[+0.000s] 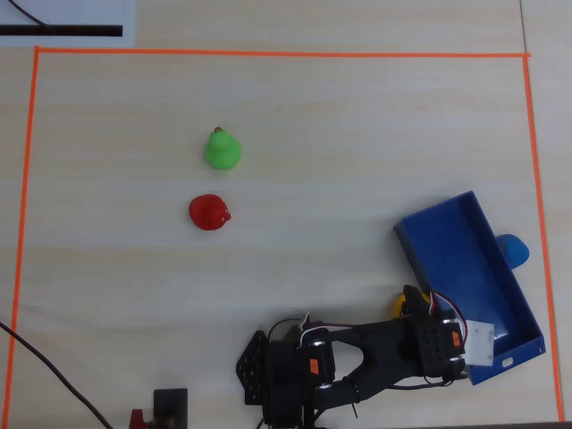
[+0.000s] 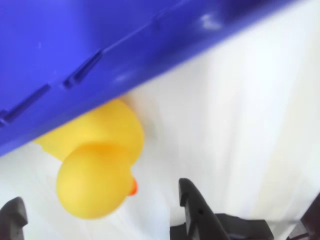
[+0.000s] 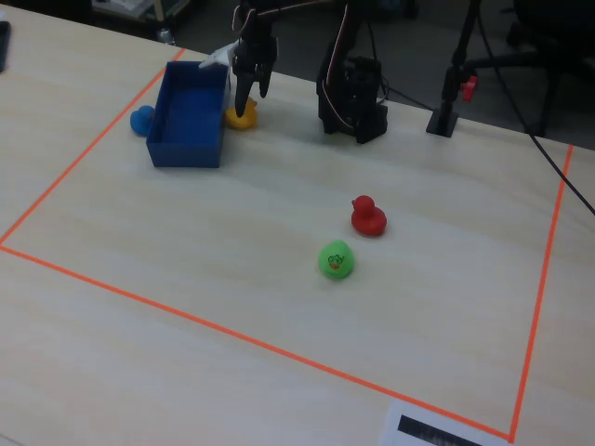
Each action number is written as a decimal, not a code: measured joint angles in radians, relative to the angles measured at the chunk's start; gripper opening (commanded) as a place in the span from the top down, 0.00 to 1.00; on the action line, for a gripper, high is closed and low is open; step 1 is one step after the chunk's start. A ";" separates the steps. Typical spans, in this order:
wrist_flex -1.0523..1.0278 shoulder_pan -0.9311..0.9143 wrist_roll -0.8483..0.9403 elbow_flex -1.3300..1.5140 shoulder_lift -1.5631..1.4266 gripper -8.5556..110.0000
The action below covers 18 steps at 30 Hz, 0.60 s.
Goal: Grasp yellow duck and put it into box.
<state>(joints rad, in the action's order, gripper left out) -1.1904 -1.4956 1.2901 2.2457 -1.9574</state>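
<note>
The yellow duck (image 2: pixel 97 165) sits on the table against the outer wall of the blue box (image 2: pixel 100 40), its orange beak pointing right in the wrist view. My gripper (image 2: pixel 100 205) is open, and its dark fingers (image 2: pixel 192 200) stand on either side of the duck's head with gaps on both sides. In the overhead view the gripper (image 1: pixel 411 308) covers most of the duck (image 1: pixel 399 306), just left of the box (image 1: pixel 456 259). In the fixed view the gripper (image 3: pixel 246 100) hangs over the duck (image 3: pixel 242 117), right of the box (image 3: pixel 186 153).
A green duck (image 1: pixel 222 150) and a red duck (image 1: pixel 210 213) sit mid-table, far from the arm. A blue toy (image 1: pixel 514 250) lies against the box's other side. Orange tape (image 1: pixel 268 54) frames the work area. The arm's base (image 1: pixel 286 375) is at the near edge.
</note>
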 measured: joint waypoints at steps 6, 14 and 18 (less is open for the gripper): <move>0.002 0.035 0.000 -0.002 0.061 0.58; 0.002 0.038 0.000 -0.087 0.178 0.58; 0.002 0.034 0.000 -0.166 0.252 0.58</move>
<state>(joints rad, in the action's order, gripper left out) -1.1888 -1.4619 1.2901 2.0801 -1.7058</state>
